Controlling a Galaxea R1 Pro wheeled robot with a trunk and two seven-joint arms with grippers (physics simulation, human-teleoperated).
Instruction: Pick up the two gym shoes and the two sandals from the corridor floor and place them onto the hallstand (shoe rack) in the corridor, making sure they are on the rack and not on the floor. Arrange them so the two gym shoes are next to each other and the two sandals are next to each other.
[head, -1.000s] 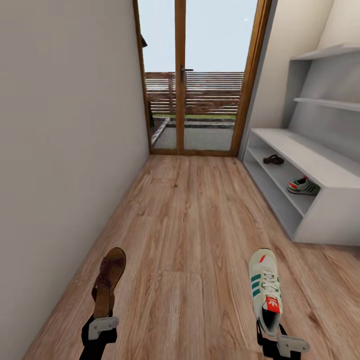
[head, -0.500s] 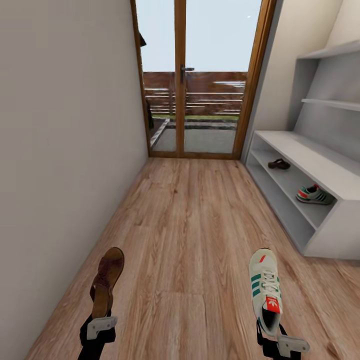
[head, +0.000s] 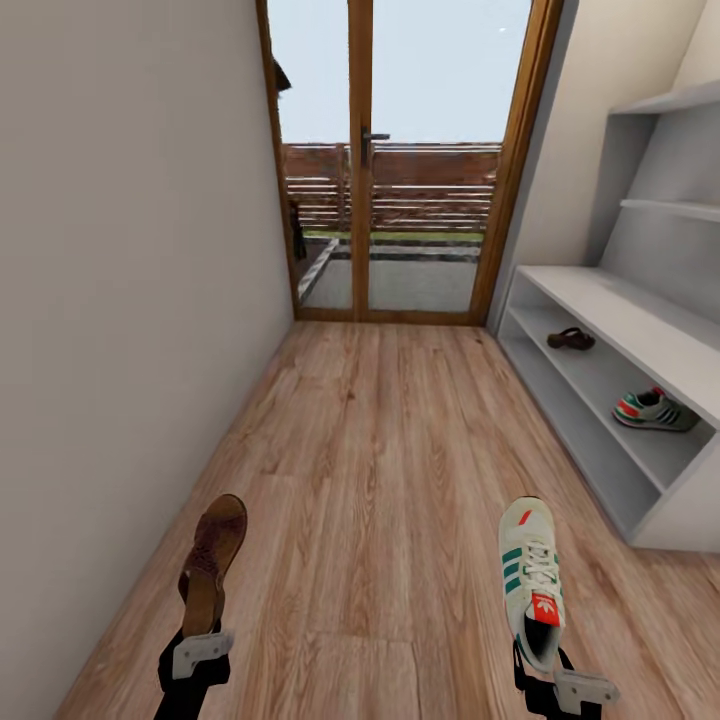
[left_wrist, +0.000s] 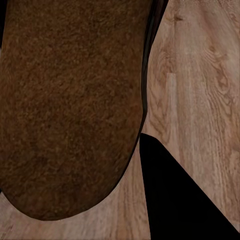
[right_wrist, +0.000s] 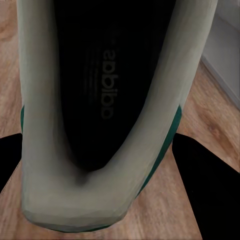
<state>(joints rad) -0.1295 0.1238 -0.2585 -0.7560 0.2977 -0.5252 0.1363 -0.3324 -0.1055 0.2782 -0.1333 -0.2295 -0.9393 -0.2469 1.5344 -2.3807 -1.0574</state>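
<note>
Halfway done, by the look of it: one sandal (head: 572, 339) and one gym shoe (head: 655, 410) sit well apart on the hallstand (head: 610, 300) shelf. The left gripper (head: 196, 652) grasps the second sandal (head: 212, 563), the right gripper (head: 560, 685) the second gym shoe (head: 531, 578), both carried above the corridor floor (head: 380, 450).

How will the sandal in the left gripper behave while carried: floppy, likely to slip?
The sandal is gripped at its heel by the left gripper with the toe cantilevered out, so it may droop or swing. It looks thin and probably light. Its grainy brown footbed likely resists slipping.
</note>
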